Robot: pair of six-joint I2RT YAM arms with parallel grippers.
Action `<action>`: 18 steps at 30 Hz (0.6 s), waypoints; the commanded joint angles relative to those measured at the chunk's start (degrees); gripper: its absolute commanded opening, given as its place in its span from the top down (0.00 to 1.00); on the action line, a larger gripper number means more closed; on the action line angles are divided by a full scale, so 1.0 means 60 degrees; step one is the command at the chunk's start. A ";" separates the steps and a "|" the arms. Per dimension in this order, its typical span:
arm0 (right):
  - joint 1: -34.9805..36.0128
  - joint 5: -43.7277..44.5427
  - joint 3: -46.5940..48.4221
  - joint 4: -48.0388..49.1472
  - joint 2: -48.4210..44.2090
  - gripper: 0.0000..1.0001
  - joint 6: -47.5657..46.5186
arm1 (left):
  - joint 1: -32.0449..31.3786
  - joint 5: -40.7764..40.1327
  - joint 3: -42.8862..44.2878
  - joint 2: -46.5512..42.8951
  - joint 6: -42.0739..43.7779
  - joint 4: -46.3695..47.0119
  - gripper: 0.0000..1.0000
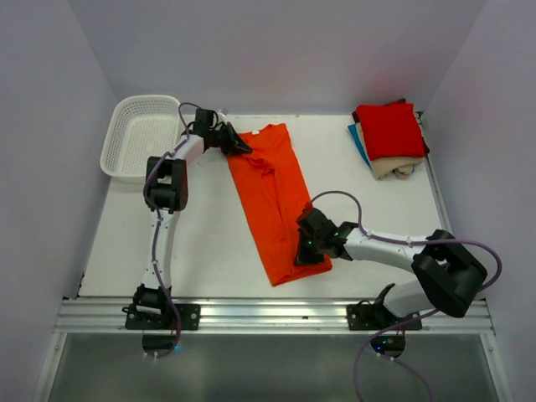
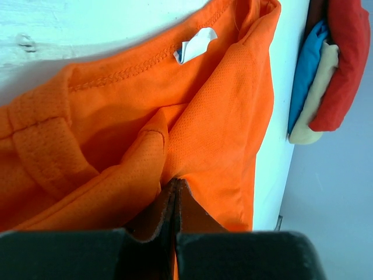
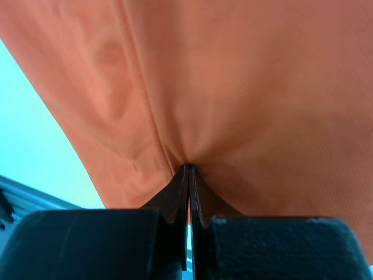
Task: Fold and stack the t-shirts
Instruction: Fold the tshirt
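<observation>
White table between pale walls carries the orange t-shirt, stretched as a long folded strip. The left wrist view shows its white neck tag, print unreadable. Left jaws are clamped together on the shirt's collar end, right jaws on its hem end. Open table flanks the shirt; right of its collar sits the folded stack, red topmost, and left of it the mesh basket
</observation>
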 commanded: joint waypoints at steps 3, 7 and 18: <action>0.1278 0.0558 0.0771 0.0093 0.0730 1.00 0.0836 | -0.0111 -0.0045 0.0388 0.0831 0.0125 -0.0328 1.00; 0.2055 0.0823 0.1446 -0.0009 0.1200 1.00 0.0925 | -0.0111 0.0174 0.0783 0.1006 0.0096 -0.0226 1.00; 0.2760 0.1175 0.2472 0.0385 0.1143 1.00 0.0384 | -0.0024 0.1098 -0.0416 -0.0731 -0.0358 0.3081 1.00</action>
